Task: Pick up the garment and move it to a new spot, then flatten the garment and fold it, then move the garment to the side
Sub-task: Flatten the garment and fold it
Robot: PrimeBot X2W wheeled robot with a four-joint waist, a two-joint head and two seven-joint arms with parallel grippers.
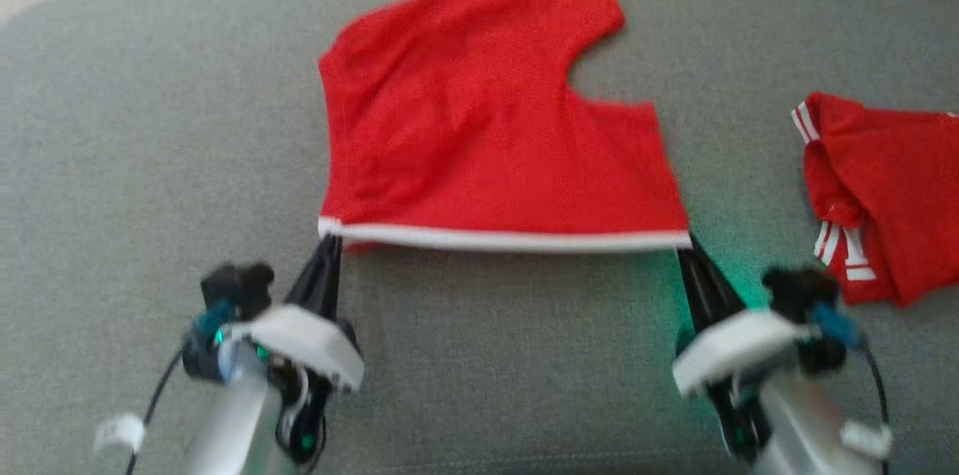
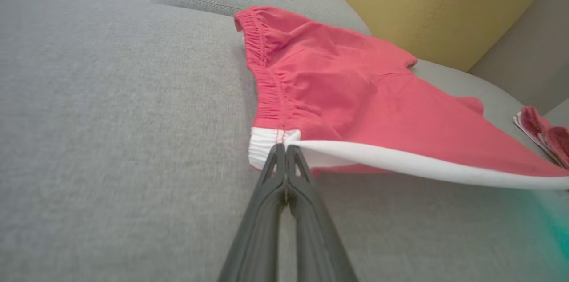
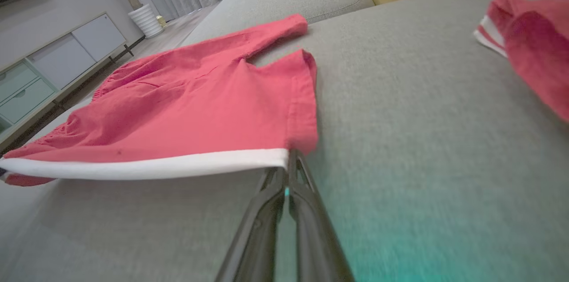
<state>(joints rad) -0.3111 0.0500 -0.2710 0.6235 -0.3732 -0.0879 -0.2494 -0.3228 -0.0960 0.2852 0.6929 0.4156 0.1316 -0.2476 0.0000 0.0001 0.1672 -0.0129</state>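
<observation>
On a grey sofa cushion [image 1: 112, 123], we held the red garment [image 1: 479, 123], a pair of shorts, by the two ends of its white-striped near edge. Our left gripper [image 1: 328, 239] had its jaws pinched shut on the corner by the gathered waistband. Our right gripper [image 1: 685, 239] had its jaws shut on the corner at the leg hem. With the arms set apart, the stripe ran taut and straight between them and hung just clear of the cushion. The rest of the cloth lay on the cushion beyond, spread fairly flat with a few soft creases. We judged the hold was meant to keep that edge stretched, so the shorts could be dragged smooth or carried over in a fold without bunching. A second red garment [image 1: 884, 183] with white stripes lay crumpled well apart on the right, out of the way.
</observation>
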